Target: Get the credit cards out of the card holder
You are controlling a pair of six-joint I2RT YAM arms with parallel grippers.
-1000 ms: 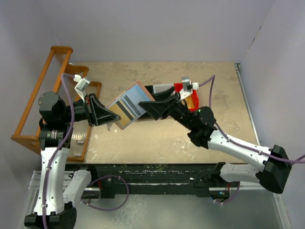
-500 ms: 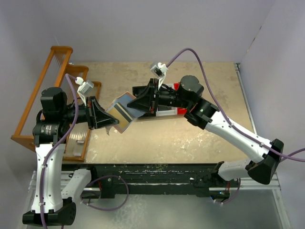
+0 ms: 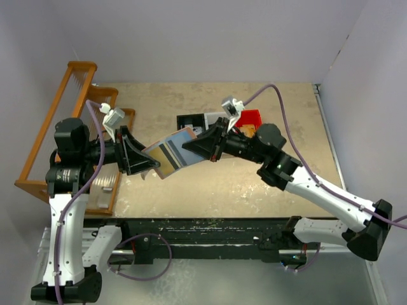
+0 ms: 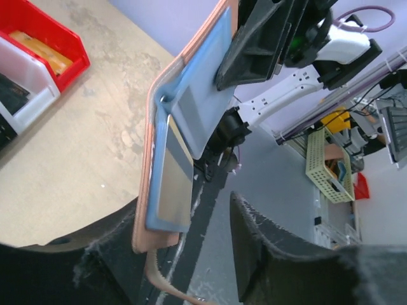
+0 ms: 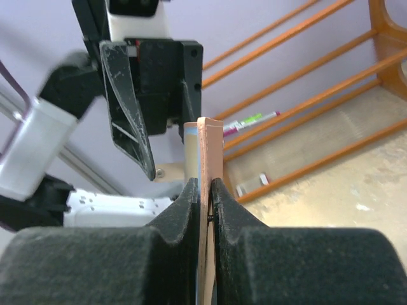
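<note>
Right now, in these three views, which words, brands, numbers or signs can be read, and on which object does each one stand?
No text can be read in any view.
card holder: plain pink and blue, no print visible.
card inside it: no name or digits visible.
marker in the wooden rack: label too blurred to read.
red bin: no label visible.
</note>
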